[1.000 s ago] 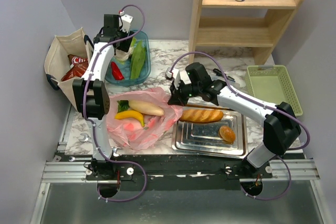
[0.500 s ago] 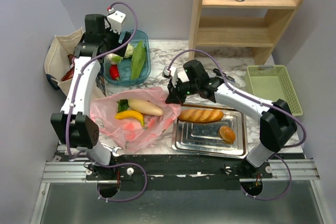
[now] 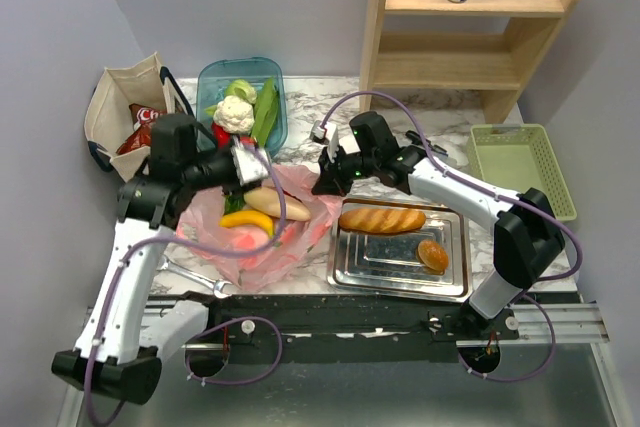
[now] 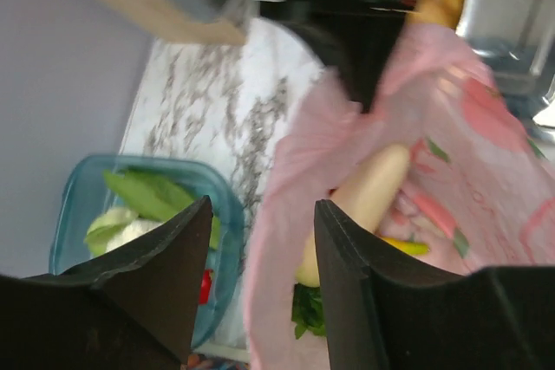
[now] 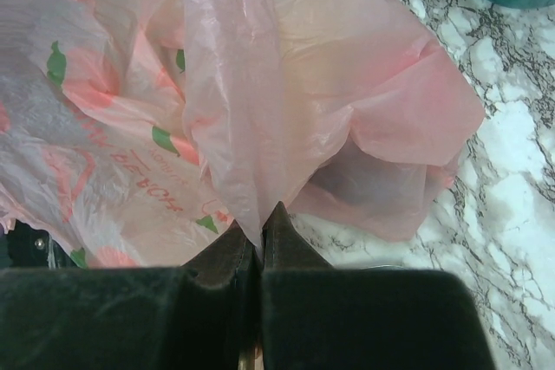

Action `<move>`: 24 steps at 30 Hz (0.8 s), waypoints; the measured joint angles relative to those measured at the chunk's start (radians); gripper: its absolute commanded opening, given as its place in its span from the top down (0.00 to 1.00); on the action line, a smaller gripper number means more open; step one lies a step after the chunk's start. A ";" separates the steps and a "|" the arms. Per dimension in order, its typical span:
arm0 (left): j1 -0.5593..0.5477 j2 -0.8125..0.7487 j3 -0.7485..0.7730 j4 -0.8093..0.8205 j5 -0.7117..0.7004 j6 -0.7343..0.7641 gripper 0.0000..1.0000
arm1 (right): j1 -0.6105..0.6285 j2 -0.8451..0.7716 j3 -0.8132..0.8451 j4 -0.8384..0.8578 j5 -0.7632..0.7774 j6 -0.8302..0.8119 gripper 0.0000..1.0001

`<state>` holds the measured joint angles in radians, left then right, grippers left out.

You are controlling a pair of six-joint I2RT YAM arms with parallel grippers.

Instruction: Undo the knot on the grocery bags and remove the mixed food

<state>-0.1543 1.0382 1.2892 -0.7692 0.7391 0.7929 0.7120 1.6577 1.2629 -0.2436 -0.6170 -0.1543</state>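
Note:
The pink plastic bag lies open on the marble top; no knot shows. Inside it are a banana, a pale long vegetable and some green leaves. My right gripper is shut on the bag's right rim, a fold of pink film pinched between its tips. My left gripper hovers open over the bag's far left rim. In the left wrist view its jaws stand apart with the pink rim and the pale vegetable beyond them. The canvas tote at far left holds chip bags.
A blue container behind the bag holds cauliflower, a green vegetable and something red. A metal tray to the right carries a baguette and a bun. A green basket and a wooden shelf stand at the back right.
My left arm let the cauliflower go into the blue container, then swung up and across over the pink bag. The right gripper kept its pinch on the bag.

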 measured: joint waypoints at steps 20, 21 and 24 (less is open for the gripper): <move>-0.205 0.100 -0.550 0.192 -0.174 0.573 0.11 | 0.000 -0.001 -0.009 0.039 0.011 0.050 0.99; -0.211 0.124 -0.550 0.231 -0.191 0.570 0.11 | -0.001 -0.002 -0.009 0.040 0.014 0.049 0.99; -0.235 0.176 -0.551 0.325 -0.237 0.552 0.10 | -0.003 -0.003 -0.009 0.041 0.024 0.049 0.99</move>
<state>-0.3889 1.2144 0.7380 -0.4438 0.5026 1.3445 0.7094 1.6543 1.2537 -0.2028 -0.5930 -0.1055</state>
